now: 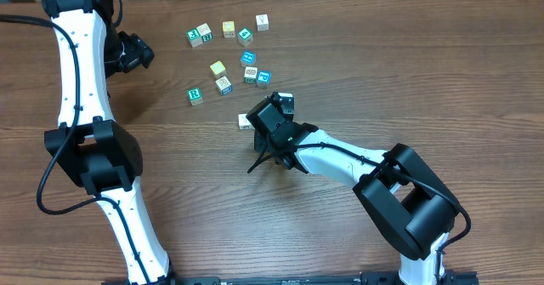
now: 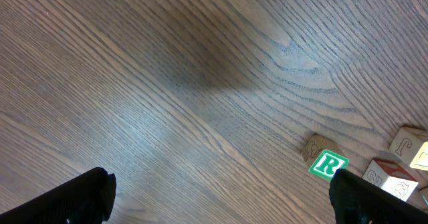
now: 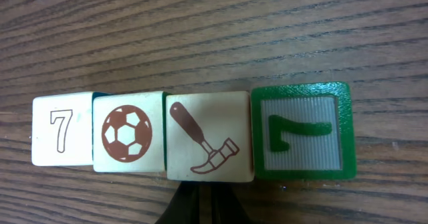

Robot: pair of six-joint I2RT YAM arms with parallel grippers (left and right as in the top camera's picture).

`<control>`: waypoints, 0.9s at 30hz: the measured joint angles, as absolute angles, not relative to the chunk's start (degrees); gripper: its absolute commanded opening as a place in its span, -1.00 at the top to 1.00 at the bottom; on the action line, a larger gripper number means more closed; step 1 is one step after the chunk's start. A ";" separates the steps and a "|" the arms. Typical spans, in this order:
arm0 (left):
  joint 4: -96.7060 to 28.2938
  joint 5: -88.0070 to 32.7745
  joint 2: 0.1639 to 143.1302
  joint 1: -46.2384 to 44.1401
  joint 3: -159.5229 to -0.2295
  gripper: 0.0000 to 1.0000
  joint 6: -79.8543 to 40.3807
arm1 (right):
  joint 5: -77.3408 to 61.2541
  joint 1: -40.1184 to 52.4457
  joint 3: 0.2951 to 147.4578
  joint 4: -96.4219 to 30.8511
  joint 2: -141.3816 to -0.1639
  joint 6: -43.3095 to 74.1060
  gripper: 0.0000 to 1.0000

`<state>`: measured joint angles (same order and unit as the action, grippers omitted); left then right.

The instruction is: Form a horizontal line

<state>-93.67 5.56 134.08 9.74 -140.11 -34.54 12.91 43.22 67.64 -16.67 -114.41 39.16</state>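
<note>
Row of four small cubes on brown counter, all touching: seven, ball, hammer, then green. Right fingers pinched together just beside hammer cube, holding nothing. Left fingers spread wide, near loose R cube.

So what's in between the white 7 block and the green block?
Two blocks sit there: the ball block, then the hammer block. The right wrist view shows them, touching the 7 block and the green block.

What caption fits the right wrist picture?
A row of four touching cubes: 7, ball, hammer, green.
</note>
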 measured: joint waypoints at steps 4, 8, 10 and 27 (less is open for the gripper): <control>-93.67 5.56 134.08 9.74 -140.11 -0.99 -34.54 | 12.99 43.22 67.64 -16.69 -114.41 39.16 0.92; -93.67 5.56 134.08 9.74 -140.11 -1.00 -34.54 | 13.10 43.22 67.64 -16.64 -114.41 39.13 0.93; -93.67 5.56 134.08 9.74 -140.11 -1.00 -34.54 | 13.10 43.22 67.64 -16.67 -114.41 39.13 0.93; -93.67 5.56 134.08 9.74 -140.11 -1.00 -34.54 | 13.37 43.22 67.70 -17.54 -114.41 39.00 0.93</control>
<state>-93.67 5.56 134.08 9.74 -140.11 -34.54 13.37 43.22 67.70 -17.54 -114.41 39.00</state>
